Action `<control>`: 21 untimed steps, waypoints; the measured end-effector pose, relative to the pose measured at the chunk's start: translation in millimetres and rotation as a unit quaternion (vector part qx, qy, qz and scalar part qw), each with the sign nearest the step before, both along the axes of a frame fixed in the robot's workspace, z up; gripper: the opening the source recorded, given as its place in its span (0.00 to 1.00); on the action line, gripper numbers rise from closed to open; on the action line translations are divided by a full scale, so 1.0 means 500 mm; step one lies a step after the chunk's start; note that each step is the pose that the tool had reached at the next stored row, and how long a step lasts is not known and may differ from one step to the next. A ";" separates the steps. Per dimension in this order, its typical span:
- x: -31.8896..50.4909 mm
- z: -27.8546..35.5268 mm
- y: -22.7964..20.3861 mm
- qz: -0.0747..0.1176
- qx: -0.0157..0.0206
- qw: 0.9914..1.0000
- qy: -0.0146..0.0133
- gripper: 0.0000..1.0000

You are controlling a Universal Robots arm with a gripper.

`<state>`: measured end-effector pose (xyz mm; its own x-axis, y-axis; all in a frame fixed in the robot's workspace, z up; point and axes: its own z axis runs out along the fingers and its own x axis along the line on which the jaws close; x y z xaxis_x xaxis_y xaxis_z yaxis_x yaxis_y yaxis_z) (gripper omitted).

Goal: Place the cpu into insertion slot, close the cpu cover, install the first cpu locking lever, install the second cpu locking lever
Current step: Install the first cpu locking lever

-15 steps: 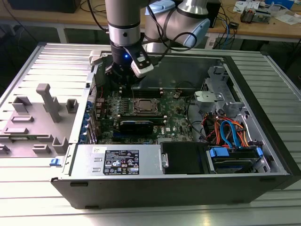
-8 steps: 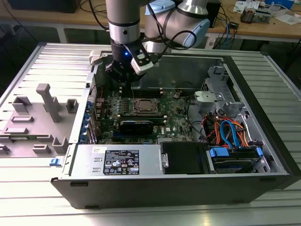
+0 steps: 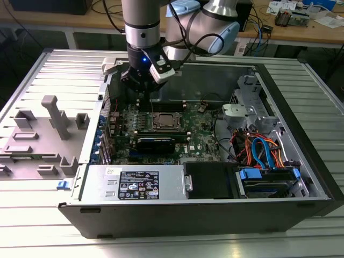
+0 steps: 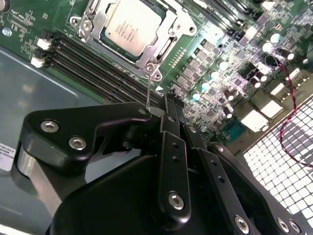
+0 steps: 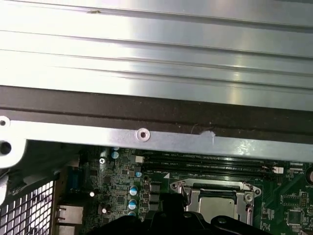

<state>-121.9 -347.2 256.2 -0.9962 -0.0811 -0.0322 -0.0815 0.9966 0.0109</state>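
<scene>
Black hand (image 4: 171,100) looks closed, thin lever wire (image 4: 148,88) just beside it; gripped or not, I can't tell. Farther on, cpu (image 4: 129,27) sits in the insertion slot (image 4: 165,49) under the cpu cover (image 4: 178,24). Lever slipping could gouge the motherboard (image 4: 19,34).

Bright overhead light, strong glare on the ribbed metal table (image 3: 32,215), vent grille (image 4: 281,147) blown white, motherboard (image 3: 204,131) in shadow

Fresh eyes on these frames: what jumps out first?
In the exterior view, the open computer case with its green motherboard dominates, and the robot arm reaches down into it. In the second wrist view, the silvery cpu sits in the socket, framed by the cpu cover, with the black gripper just beside it.
</scene>
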 end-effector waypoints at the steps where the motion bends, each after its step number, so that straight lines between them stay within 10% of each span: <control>1: 0.001 0.000 0.0016 0.000 0.000 1.000 0.000 0.11; 16: 0.082 -0.009 0.0112 0.000 0.000 1.000 0.000 0.11; 21: 0.086 -0.011 0.0112 0.000 0.000 1.000 0.000 0.11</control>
<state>-79.0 -341.6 250.9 -0.9962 -0.0812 -0.0322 -0.0815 0.9966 0.0109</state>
